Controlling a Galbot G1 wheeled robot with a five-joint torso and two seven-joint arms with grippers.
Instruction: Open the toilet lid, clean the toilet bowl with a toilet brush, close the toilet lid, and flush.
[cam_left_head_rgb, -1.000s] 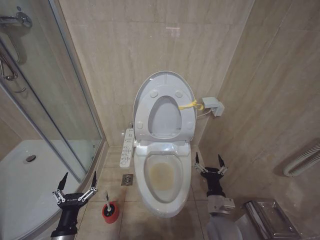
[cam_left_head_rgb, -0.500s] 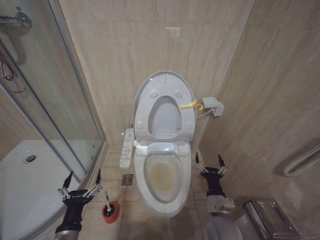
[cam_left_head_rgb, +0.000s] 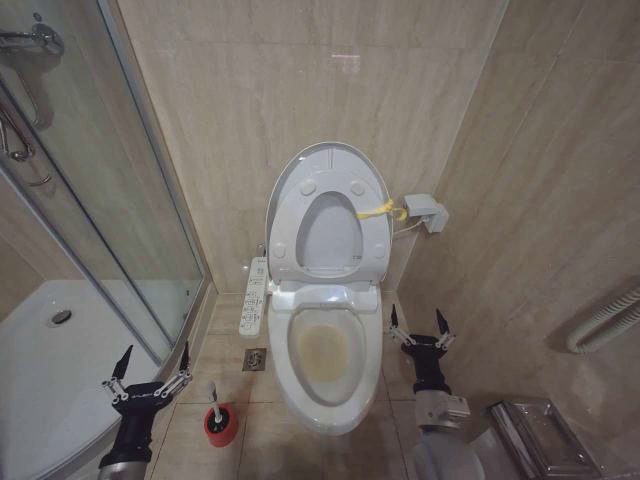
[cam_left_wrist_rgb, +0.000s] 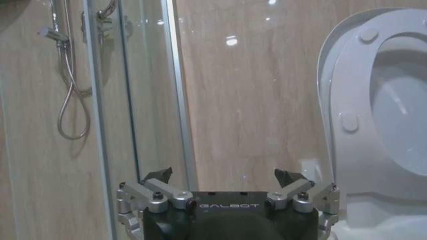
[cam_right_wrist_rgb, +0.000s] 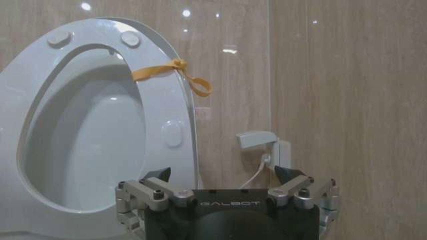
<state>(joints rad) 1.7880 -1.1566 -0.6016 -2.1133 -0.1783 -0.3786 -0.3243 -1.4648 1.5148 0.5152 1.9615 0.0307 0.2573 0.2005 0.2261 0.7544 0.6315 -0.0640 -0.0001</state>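
Observation:
The toilet lid (cam_left_head_rgb: 330, 150) stands upright against the back wall with the ring seat (cam_left_head_rgb: 285, 215) raised in front of it, and a yellow band (cam_left_head_rgb: 384, 210) is tied around both. Below them the toilet bowl (cam_left_head_rgb: 322, 350) lies uncovered, with yellowish water inside. The toilet brush (cam_left_head_rgb: 213, 393) stands in its red cup (cam_left_head_rgb: 221, 426) on the floor left of the bowl. My left gripper (cam_left_head_rgb: 154, 353) hovers open just left of the brush, not touching it. My right gripper (cam_left_head_rgb: 416, 316) is open beside the bowl's right side. The wrist views show the left gripper (cam_left_wrist_rgb: 223, 173) open near the lid (cam_left_wrist_rgb: 325, 85), and the right gripper (cam_right_wrist_rgb: 223, 172) open before the seat (cam_right_wrist_rgb: 170, 120).
A glass shower enclosure (cam_left_head_rgb: 110, 200) and its white tray (cam_left_head_rgb: 50, 370) close off the left. The button panel (cam_left_head_rgb: 255, 296) sticks out at the bowl's left, with a floor drain (cam_left_head_rgb: 254, 360) below it. A wall box (cam_left_head_rgb: 426, 212) hangs on the right, and a metal fixture (cam_left_head_rgb: 535, 430) sits at the lower right.
The left gripper swung right toward the brush half a second ago, then drew back left and slightly lower. The right arm and toilet have not moved.

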